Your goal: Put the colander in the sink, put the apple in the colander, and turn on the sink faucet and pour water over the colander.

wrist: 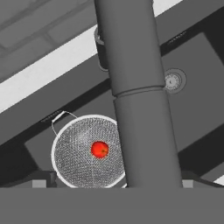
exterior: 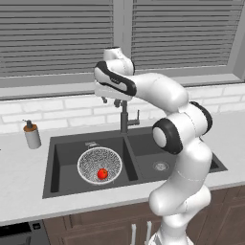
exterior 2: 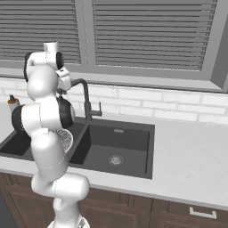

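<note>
The colander (exterior: 99, 162), a round speckled mesh bowl, sits in the left basin of the dark sink (exterior: 67, 191). The small red apple (exterior: 102, 173) lies inside it. In the hand view the apple (wrist: 99, 149) rests near the middle of the colander (wrist: 78, 162). The sink faucet (exterior: 124, 118) stands behind the divider between the basins. My gripper (exterior: 110, 101) hovers at the top of the faucet, open, fingers apart on either side of the spout (wrist: 135, 87). Whether they touch it I cannot tell. Water is out of view.
A soap dispenser bottle (exterior: 32, 135) stands on the counter left of the sink. The right basin holds just its round drain (exterior: 161, 166). A tiled backsplash and a window with blinds rise behind the faucet. My arm hides most of the left basin in the right base view.
</note>
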